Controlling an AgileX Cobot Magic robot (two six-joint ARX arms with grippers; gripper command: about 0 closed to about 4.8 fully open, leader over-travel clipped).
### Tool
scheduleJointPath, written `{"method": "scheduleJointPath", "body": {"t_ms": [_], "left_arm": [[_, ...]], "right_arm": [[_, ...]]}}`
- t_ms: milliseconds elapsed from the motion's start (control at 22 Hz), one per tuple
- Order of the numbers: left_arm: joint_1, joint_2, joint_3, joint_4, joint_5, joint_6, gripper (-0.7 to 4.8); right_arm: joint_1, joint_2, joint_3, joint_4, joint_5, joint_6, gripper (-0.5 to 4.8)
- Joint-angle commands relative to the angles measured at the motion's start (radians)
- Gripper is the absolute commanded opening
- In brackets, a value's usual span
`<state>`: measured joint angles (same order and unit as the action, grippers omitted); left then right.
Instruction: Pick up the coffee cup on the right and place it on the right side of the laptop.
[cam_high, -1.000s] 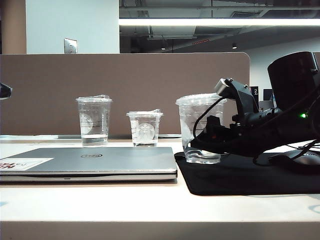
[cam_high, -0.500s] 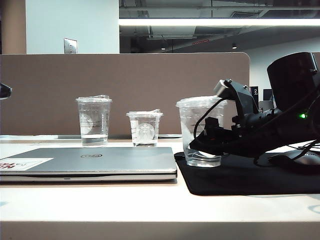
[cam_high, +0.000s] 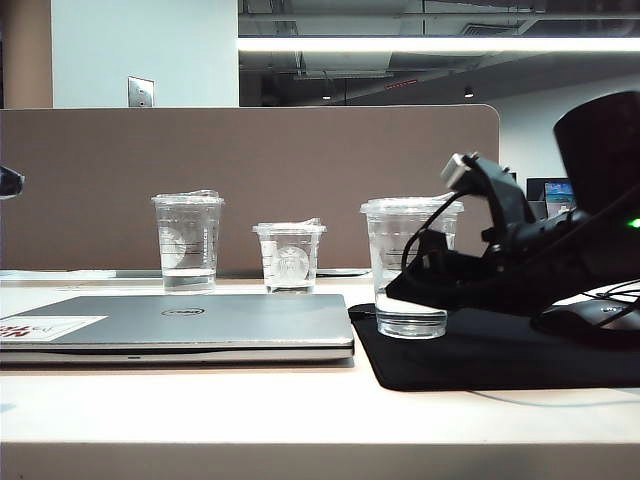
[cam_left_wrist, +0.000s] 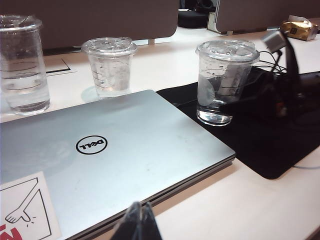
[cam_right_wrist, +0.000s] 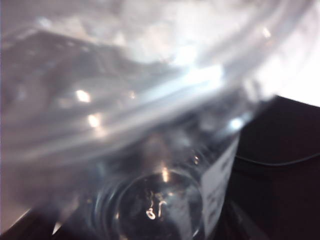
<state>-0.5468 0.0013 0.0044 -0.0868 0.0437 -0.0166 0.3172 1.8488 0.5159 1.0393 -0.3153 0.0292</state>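
The pale surface (cam_high: 200, 410) carries the closed laptop (cam_high: 190, 325). Right of the laptop, touching it, lies a black mat (cam_high: 500, 360); behind the laptop stand a tall cup (cam_high: 187, 242) and a short cup (cam_high: 289, 257).

1. Coffee cup (cam_high: 410, 265): clear plastic, faint horizontal ridge lines.
2. Laptop (cam_high: 190, 325): silver-grey, small dark round logo, white-and-red sticker (cam_high: 45, 328).
3. Mat (cam_high: 500, 355): black.
4. Right gripper (cam_high: 425, 285): black.
5. Left gripper (cam_left_wrist: 137, 225): dark tips.
6. Partition (cam_high: 250, 180): brown-grey.
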Motion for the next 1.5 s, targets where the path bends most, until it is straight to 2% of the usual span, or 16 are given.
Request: {"method": "scheduleJointPath", "body": {"t_ms": [45, 136, 273, 409, 637, 682, 728, 773, 818, 864, 955, 1046, 1182, 1410, 1500], "left_arm": [[0.002, 0.000, 0.003, 0.013, 0.002, 0.002, -0.05], [0.002, 0.000, 0.003, 0.013, 0.002, 0.002, -0.05], [0.002, 0.000, 0.003, 0.013, 0.002, 0.002, -0.05], [0.002, 0.000, 0.003, 0.013, 0.002, 0.002, -0.05], [0.004, 0.000, 0.003, 0.013, 0.002, 0.002, -0.05], [0.010, 0.000, 0.003, 0.013, 0.004, 0.002, -0.05], [0.031, 0.000, 0.003, 0.013, 0.005, 0.002, -0.05], [0.047, 0.000, 0.003, 0.013, 0.005, 0.002, -0.05], [0.097, 0.000, 0.003, 0.012, 0.005, 0.002, -0.05], [0.139, 0.000, 0.003, 0.013, 0.005, 0.002, -0.05], [0.274, 0.000, 0.003, 0.013, 0.001, 0.002, -0.05], [0.360, 0.000, 0.003, 0.013, 0.002, 0.002, -0.05], [0.466, 0.000, 0.003, 0.013, 0.002, 0.002, -0.05], [0.588, 0.000, 0.003, 0.013, 0.002, 0.002, -0.05], [0.584, 0.000, 0.003, 0.013, 0.002, 0.002, -0.05]], "right_arm": [[0.000, -0.056, -0.040, 0.019, 0.007, 0.001, 4.79], [0.000, -0.085, -0.061, 0.018, 0.011, 0.001, 4.79], [0.000, -0.153, -0.110, -0.008, 0.079, 0.018, 4.79], [-0.001, -0.237, -0.173, -0.019, 0.089, 0.101, 4.79], [-0.001, -0.496, -0.337, -0.069, 0.087, 0.214, 4.79], [-0.001, -0.533, -0.351, -0.092, 0.079, 0.233, 4.25], [-0.001, -0.603, -0.369, -0.135, 0.043, 0.241, 2.76], [-0.001, -0.632, -0.372, -0.156, 0.021, 0.240, 2.03], [-0.001, -0.701, -0.376, -0.201, -0.006, 0.240, 0.62], [-0.001, -0.741, -0.376, -0.228, -0.006, 0.240, 0.06], [-0.001, -0.832, -0.376, -0.266, 0.002, 0.247, -0.09], [-0.001, -0.874, -0.376, -0.267, -0.012, 0.311, -0.09], [0.000, -0.917, -0.376, -0.289, -0.028, 0.315, -0.09], [0.001, -0.938, -0.374, -0.273, 0.000, 0.311, -0.09], [0.000, -0.938, -0.375, -0.274, 0.016, 0.308, -0.09]]}}
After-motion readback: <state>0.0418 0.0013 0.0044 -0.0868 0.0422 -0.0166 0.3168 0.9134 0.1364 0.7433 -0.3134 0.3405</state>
